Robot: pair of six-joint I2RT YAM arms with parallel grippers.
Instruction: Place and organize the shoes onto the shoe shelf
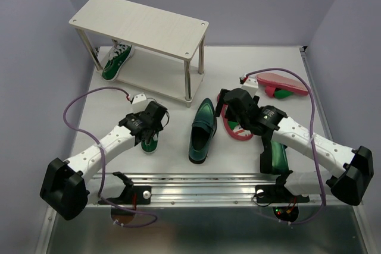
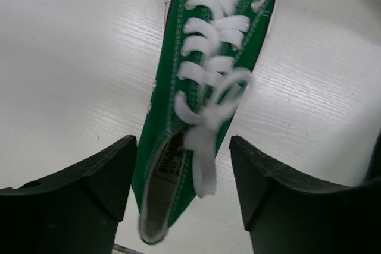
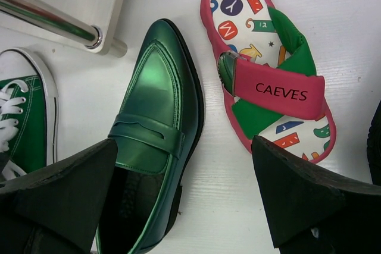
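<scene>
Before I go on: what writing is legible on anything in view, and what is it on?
"CAEVES": on the red strap of the flip-flop, right wrist view.
"Y" and "M": two of the scattered letters printed on that flip-flop's footbed; the others are too cut off to read surely.
Label inside the green sneaker, left wrist view: too blurred to read.
Top view: nothing legible.

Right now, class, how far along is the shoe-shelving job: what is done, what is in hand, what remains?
Done: one sneaker on the shoe shelf, lower board. In hand: the open left gripper straddles the second sneaker, not yet gripping. Left: middle loafer, near loafer, upright flip-flop, overturned flip-flop, all on the table; the right gripper is open.
</scene>
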